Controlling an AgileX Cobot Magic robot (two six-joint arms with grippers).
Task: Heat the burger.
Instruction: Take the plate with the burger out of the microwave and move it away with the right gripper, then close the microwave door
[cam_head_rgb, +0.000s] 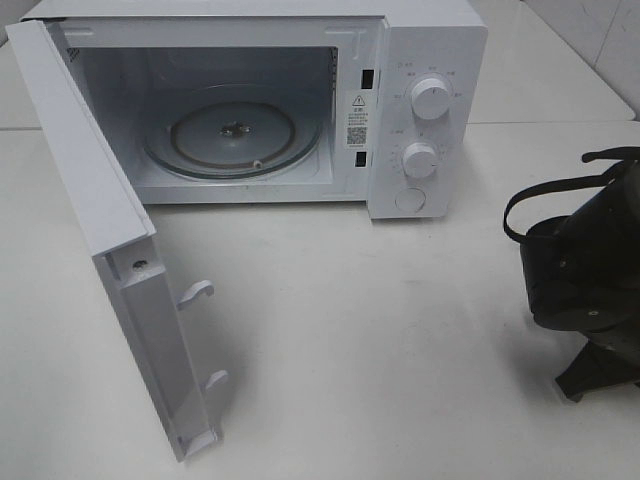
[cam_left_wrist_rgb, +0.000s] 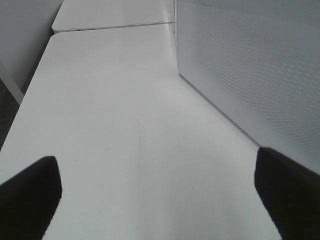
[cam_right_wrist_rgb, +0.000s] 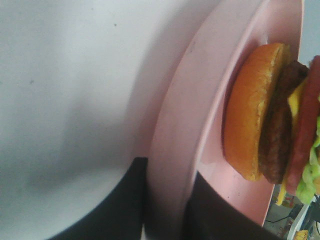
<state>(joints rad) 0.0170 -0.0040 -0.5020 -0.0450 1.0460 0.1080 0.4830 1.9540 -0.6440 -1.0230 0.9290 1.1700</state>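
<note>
While tilted sideways, right gripper clamps pink plate bearing burger.

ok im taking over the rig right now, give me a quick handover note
Left gripper: open, holding nothing, high over the table beside the microwave door.
Right gripper: shut on the rim of the pink plate, with the burger on it.
Microwave: door swung wide, turntable bare.
Done: door opened, plate gripped.
Left: put plate and burger on the turntable, close the door, start heating.
</note>
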